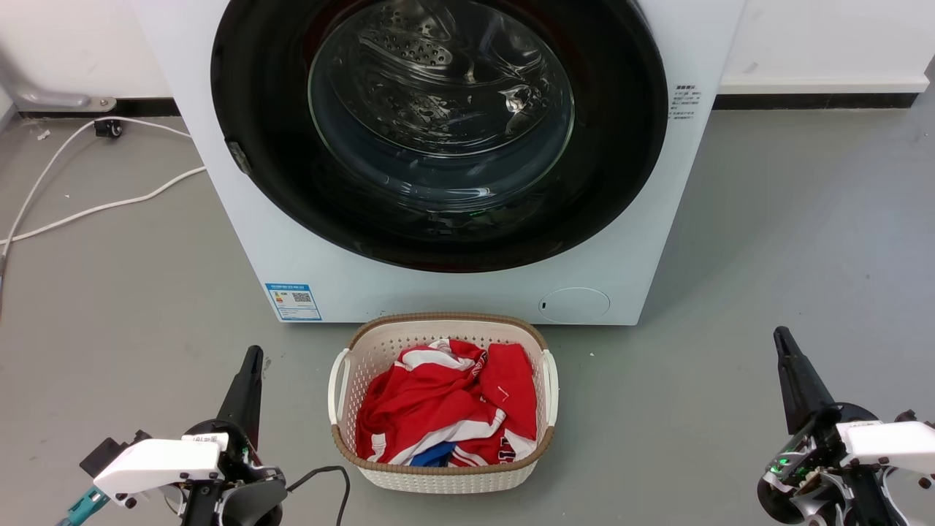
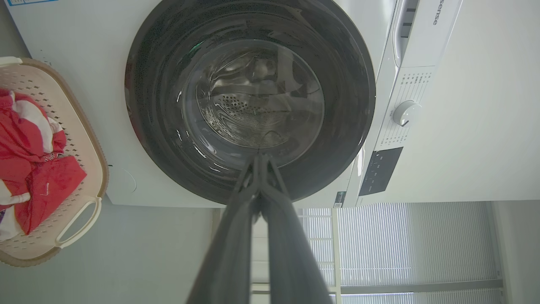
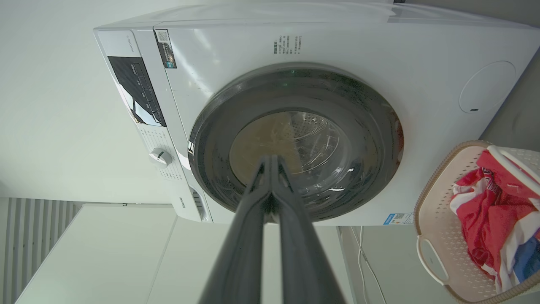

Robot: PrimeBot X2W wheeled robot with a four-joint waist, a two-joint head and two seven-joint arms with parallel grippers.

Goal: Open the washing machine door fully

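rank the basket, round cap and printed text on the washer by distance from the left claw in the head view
From the left claw:
1. laundry basket, just to its right.
2. round cap, low on the washing machine front.
3. printed text, higher, far right.

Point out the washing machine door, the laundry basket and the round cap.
washing machine door [image 1: 438,245], head view, on its black ring below the glass
laundry basket [image 1: 438,478], head view, on its near white wall
round cap [image 1: 575,305], head view, at its centre
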